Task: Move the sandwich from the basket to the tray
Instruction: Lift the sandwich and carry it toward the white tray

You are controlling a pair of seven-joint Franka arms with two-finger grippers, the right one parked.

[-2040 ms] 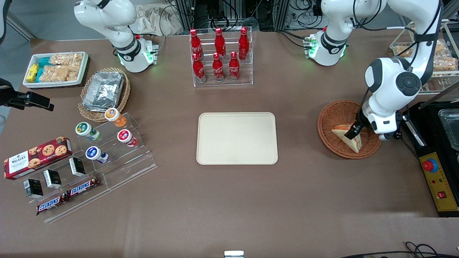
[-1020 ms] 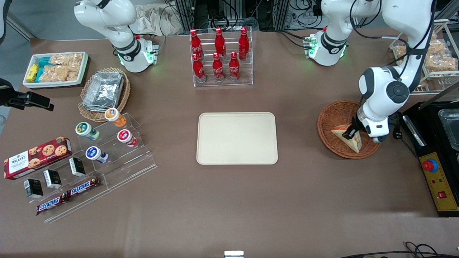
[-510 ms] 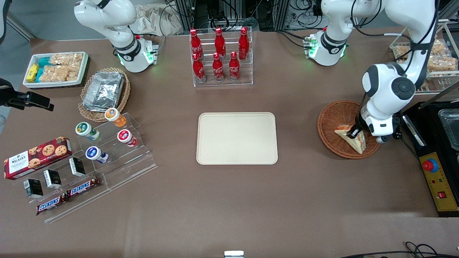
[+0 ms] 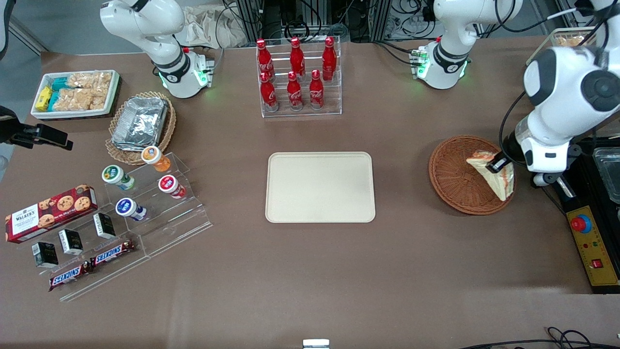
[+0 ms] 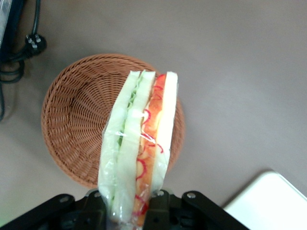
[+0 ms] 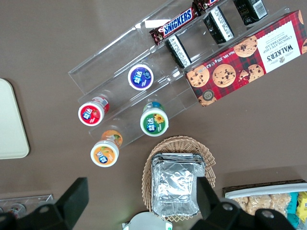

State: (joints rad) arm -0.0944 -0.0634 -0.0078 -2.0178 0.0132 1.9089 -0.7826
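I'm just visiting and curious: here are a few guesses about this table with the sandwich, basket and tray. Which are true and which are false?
1. The hand grips the sandwich. True.
2. The sandwich lies flat on the basket's floor. False: the wrist view shows it raised above the basket, hanging from the hand.
3. The tray has nothing on it. True.
4. The sandwich is already over the tray. False: it is over the basket, toward the working arm's end of the table.
5. The sandwich filling is all brown. False: green and orange-red layers show between pale bread.
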